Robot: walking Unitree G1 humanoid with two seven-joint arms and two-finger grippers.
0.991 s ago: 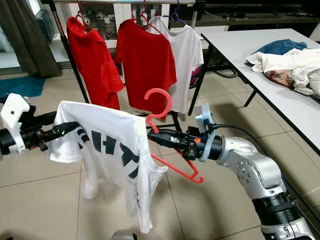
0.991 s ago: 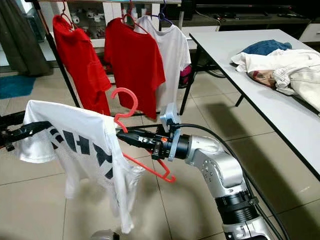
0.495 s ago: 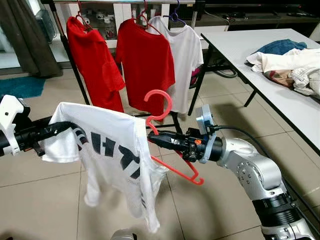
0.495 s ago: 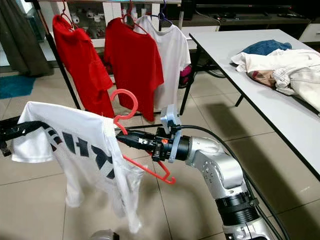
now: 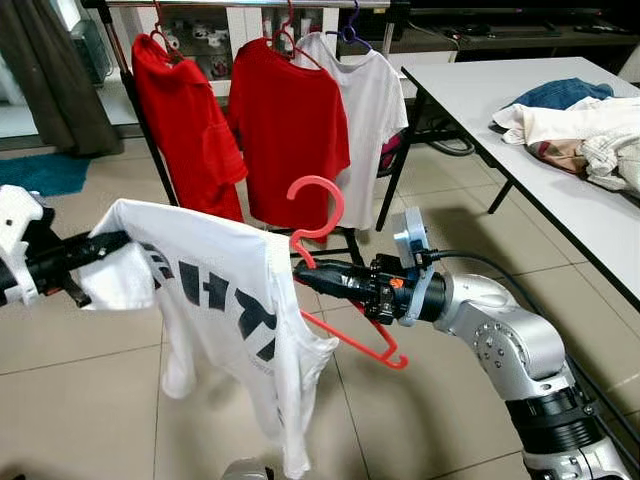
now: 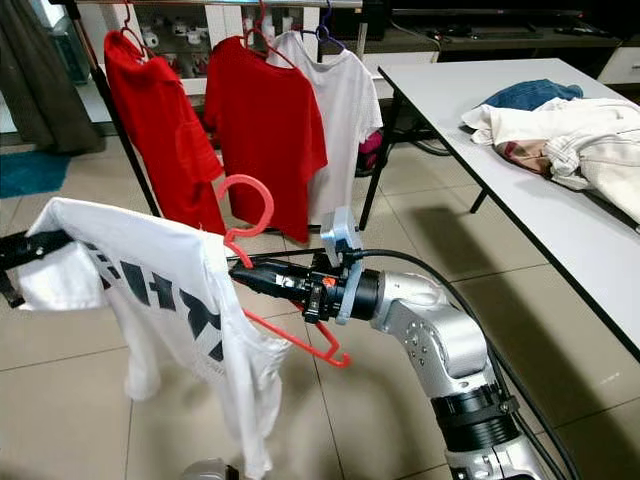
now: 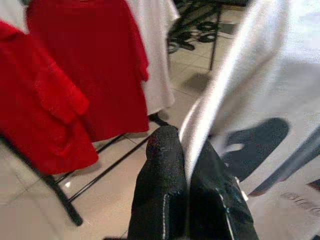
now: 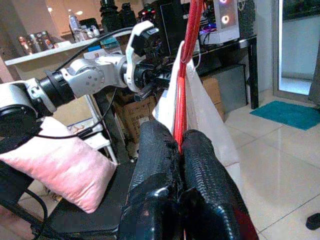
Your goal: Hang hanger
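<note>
While the red plastic hanger [image 5: 330, 262] is clamped at its neck by the right gripper [image 5: 305, 271], the white printed T-shirt [image 5: 230, 320] is pinched by the left gripper [image 5: 95, 246]. Straight ahead and higher up, the clothes rail [image 5: 250, 4] is seen, so the hook must be lifted forward.

hanger [image 5: 335, 285] arm hidden inside shirt [image 5: 225, 300]

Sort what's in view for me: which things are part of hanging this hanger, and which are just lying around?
Part of the job:
- red hanger, in the right gripper
- white printed T-shirt, pinched by the left gripper
- clothes rail

Lying about:
- two red shirts and a white shirt, already hung
- clothes pile on the table
</note>
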